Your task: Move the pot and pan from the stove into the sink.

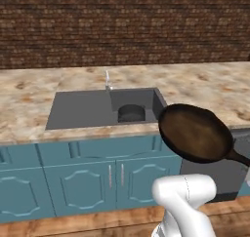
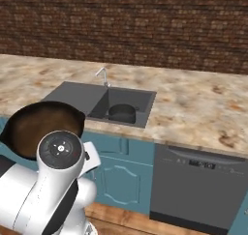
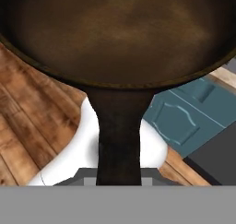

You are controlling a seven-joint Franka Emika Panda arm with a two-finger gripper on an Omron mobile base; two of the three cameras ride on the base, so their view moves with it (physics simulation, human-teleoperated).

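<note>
The pan (image 1: pixel 195 132), brown inside with a dark rim, hangs tilted in the air in front of the counter edge, to the right of the sink (image 1: pixel 78 109). In the hand view its long black handle (image 3: pixel 119 140) runs straight down into my gripper (image 3: pixel 119 180), which is shut on it. The pan (image 2: pixel 41 127) also appears behind my arm in the right base view, over the floor and short of the sink (image 2: pixel 72 96). The dark pot (image 1: pixel 131 113) sits in the sunken basin, also seen as the pot (image 2: pixel 122 113). The stove is out of view.
A thin silver faucet (image 1: pixel 107 80) stands at the back of the sink. Teal cabinet doors (image 1: pixel 93 177) run below the marble counter (image 2: pixel 193 103). A grey dishwasher front (image 2: pixel 198 185) is to the right. A brick wall backs the counter, and a wood floor lies below.
</note>
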